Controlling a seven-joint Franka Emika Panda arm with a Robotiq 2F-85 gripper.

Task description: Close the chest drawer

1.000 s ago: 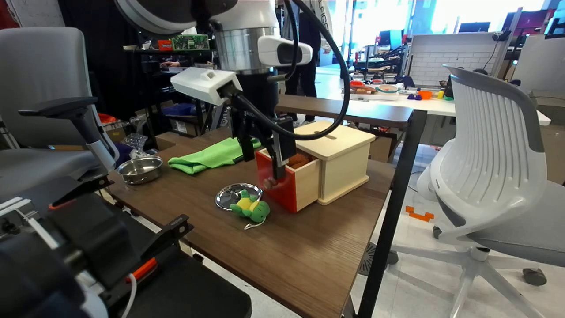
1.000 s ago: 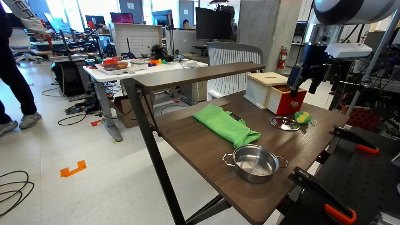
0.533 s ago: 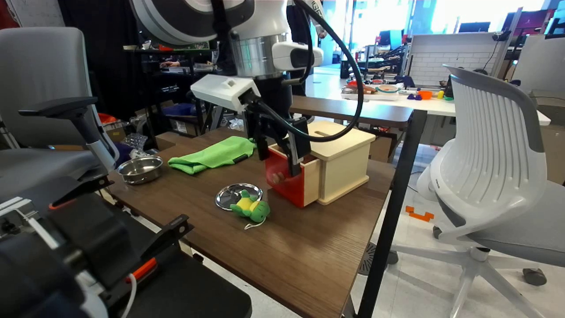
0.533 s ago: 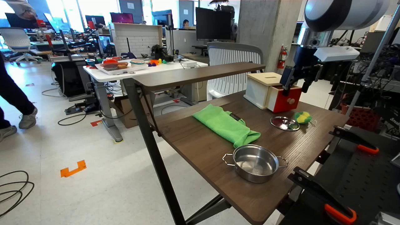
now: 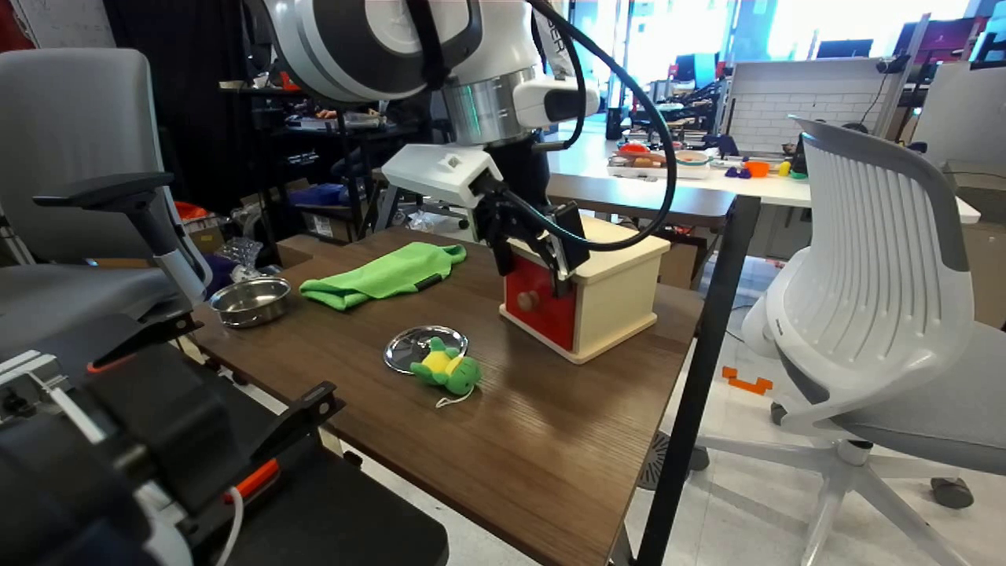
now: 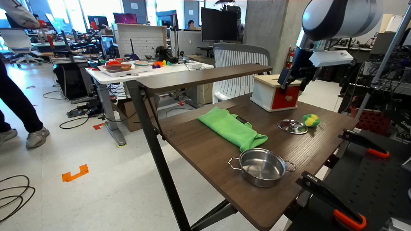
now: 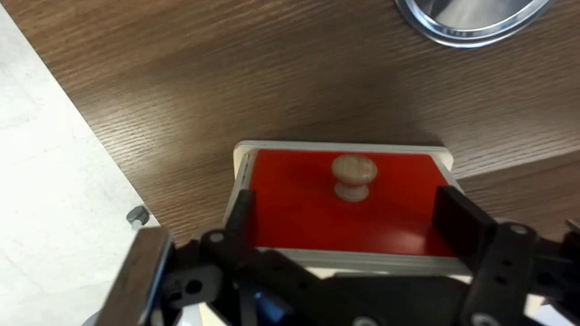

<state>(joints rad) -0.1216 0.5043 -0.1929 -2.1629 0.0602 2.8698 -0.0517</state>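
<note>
The light-wood chest [image 5: 619, 303] stands on the brown table and also shows in an exterior view [image 6: 261, 93]. Its red drawer front [image 5: 542, 316] sits flush in the chest's front frame; no drawer side shows. The drawer front [image 7: 299, 213] with its round wooden knob [image 7: 353, 174] fills the middle of the wrist view. My gripper [image 5: 536, 277] is open, with its fingers spread wide against or just in front of the upper drawer front. In the wrist view the fingers [image 7: 345, 208] lie near its two sides, with nothing between them gripped. The drawer's inside is hidden.
A shiny lid [image 5: 425, 348] and a green-yellow plush toy [image 5: 448, 369] lie in front of the chest. A green cloth [image 6: 232, 128] and a steel pot [image 6: 262, 168] stand farther along the table. A raised shelf [image 6: 205, 77] runs along the table's far side.
My gripper has moved toward the chest, fingers staying open. The drawer has slid inward from partly pulled out to flush with the chest front. Toy, lid, cloth and pot have stayed put.
</note>
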